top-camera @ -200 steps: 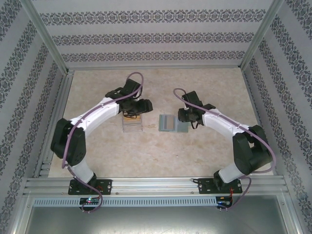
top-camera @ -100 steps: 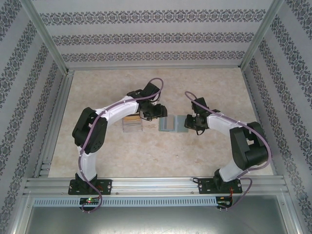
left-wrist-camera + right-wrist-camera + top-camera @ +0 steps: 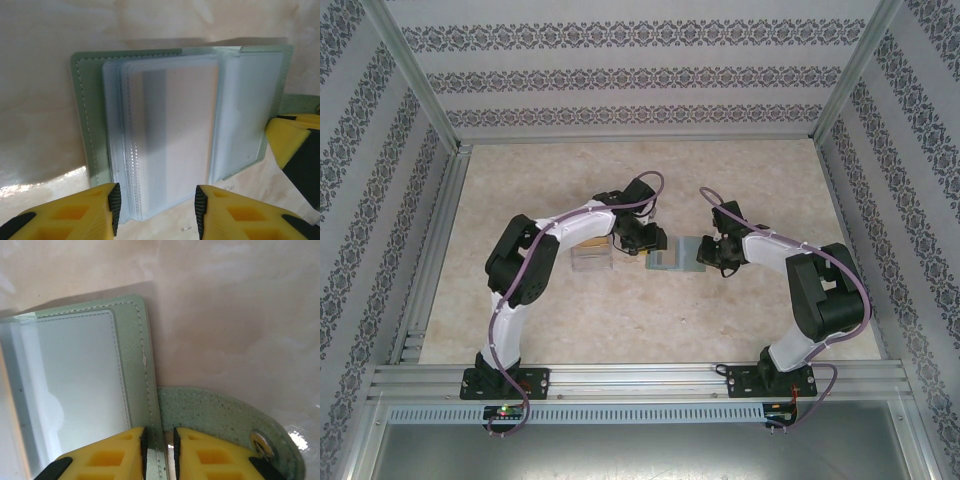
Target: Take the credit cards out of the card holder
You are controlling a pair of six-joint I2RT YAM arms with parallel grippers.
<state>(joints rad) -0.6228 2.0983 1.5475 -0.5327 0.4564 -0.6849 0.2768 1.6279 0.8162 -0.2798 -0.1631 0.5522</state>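
Card holder [image 3: 673, 256] lying open and flat at table [image 3: 750, 180] ctr, btwn the two grippers. Frosted clear sleeves [image 3: 165, 140] facing up; can't make out credit cards inside. L gripper [image 3: 157, 195] hovering over holder's left side, jaws standing apart, near edge of sleeve stack showing in the gap. R gripper [image 3: 160, 435] sitting at holder's right edge, jaws nearly together w/ stitched cover edge running into the slit; can't tell if it's actually clamping. Snap strap [image 3: 220, 415] sticking out on table beside it. Clear box [image 3: 590, 260] sitting just left of holder, partly under L arm.
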